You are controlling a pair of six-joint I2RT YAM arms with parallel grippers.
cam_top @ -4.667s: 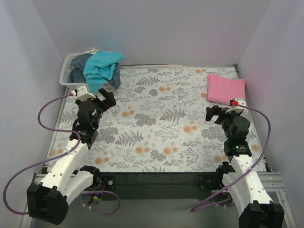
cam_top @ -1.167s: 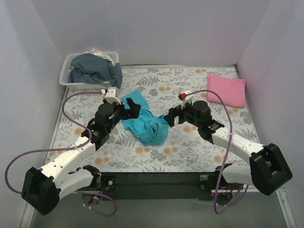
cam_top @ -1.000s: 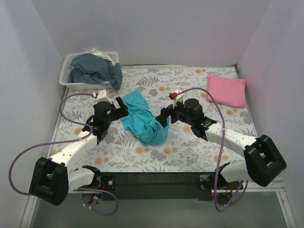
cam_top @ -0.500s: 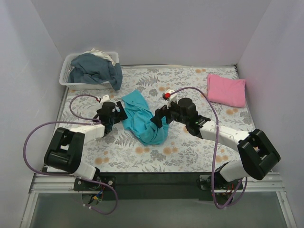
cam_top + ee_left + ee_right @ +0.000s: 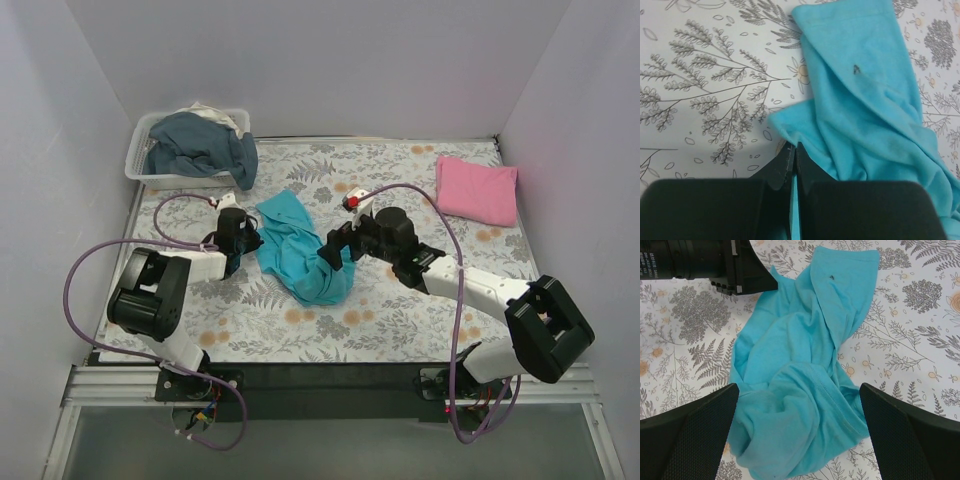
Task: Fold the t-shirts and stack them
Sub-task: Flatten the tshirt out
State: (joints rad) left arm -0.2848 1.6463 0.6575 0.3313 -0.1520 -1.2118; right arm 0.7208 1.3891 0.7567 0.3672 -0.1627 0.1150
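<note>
The crumpled teal t-shirt (image 5: 300,258) lies in a heap at the middle left of the table. My left gripper (image 5: 250,240) sits low at its left edge. In the left wrist view the left gripper (image 5: 792,146) is shut, with a fold of the teal t-shirt (image 5: 865,115) pinched between its tips. My right gripper (image 5: 334,256) hovers over the heap's right side. It stands wide open (image 5: 799,390), its fingers either side of the teal t-shirt (image 5: 805,340) with nothing gripped. The pink t-shirt (image 5: 476,190) lies folded at the far right.
A clear plastic bin (image 5: 180,181) at the back left holds dark blue clothing (image 5: 200,145), part of it hanging over the bin's right side. Walls close in the table on the left, back and right. The left gripper's body (image 5: 747,277) shows at the right wrist view's top left.
My left gripper has gone from open to shut on the teal t-shirt's left edge, and its arm has dropped lower. The right gripper has stayed open over the heap.
</note>
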